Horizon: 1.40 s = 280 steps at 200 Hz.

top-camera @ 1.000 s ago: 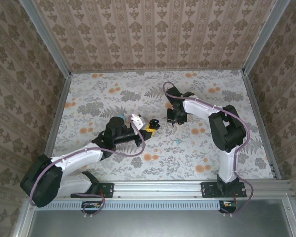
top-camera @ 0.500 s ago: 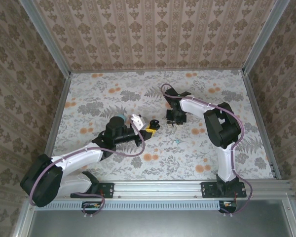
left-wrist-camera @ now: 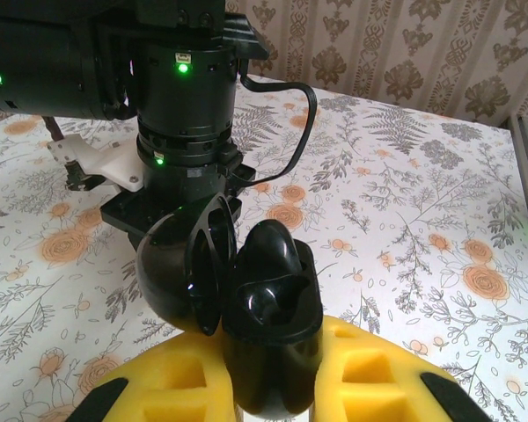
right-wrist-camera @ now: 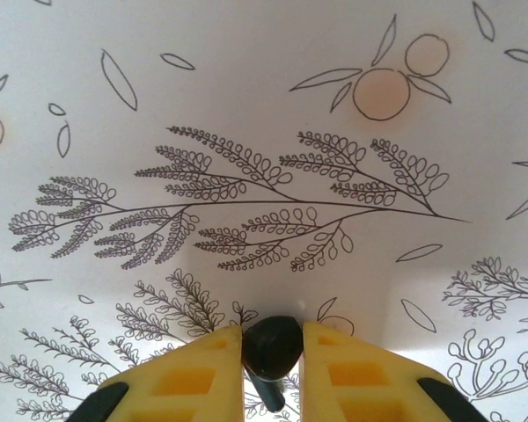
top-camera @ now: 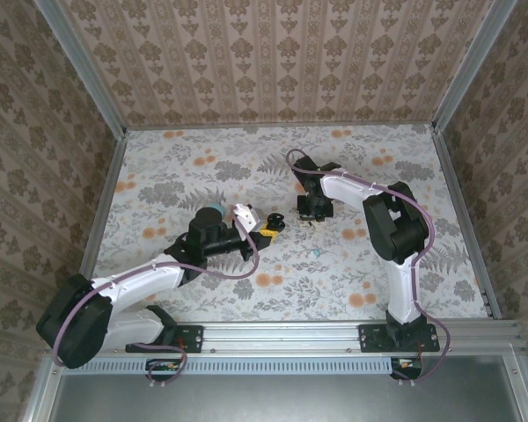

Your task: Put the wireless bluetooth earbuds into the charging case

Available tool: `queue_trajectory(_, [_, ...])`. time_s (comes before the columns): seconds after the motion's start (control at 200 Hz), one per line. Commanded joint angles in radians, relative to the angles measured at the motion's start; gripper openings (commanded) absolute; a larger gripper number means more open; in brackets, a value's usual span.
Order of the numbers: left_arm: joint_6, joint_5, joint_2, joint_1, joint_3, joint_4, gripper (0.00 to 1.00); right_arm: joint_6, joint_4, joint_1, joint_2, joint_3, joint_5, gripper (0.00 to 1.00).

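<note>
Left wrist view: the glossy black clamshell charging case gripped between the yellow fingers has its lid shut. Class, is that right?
Not right. The left wrist view shows the glossy black clamshell charging case with its lid open, swung aside to the left. It is indeed gripped between the yellow fingers of the left gripper.

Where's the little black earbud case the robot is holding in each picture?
Top view: the black case is mid-table, pinched in the left gripper.
Left wrist view: bottom centre, lid open, between the yellow pads.
Right wrist view: the right gripper pinches a small black earbud above the cloth.
Shared landmark: the flowery tablecloth with orange blossoms.
</note>
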Motion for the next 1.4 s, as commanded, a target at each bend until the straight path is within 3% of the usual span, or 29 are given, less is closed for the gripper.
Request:
queue_trajectory(0.0, [0.012,-0.001,0.01,-0.007,0.031,-0.021,0.0,-0.023,0.003,0.005,-0.02,0.011,-0.002,0.18])
queue_trajectory(0.815, [-0.053,-0.041,-0.035,-0.008,0.038,0.009,0.0,-0.022,0.11,0.011,-0.363,-0.124,-0.069,0.14])
queue_trajectory(1.395, [-0.152,-0.112,-0.083,-0.012,0.028,0.079,0.0,-0.01,0.219,0.02,-0.706,-0.256,-0.138,0.13])
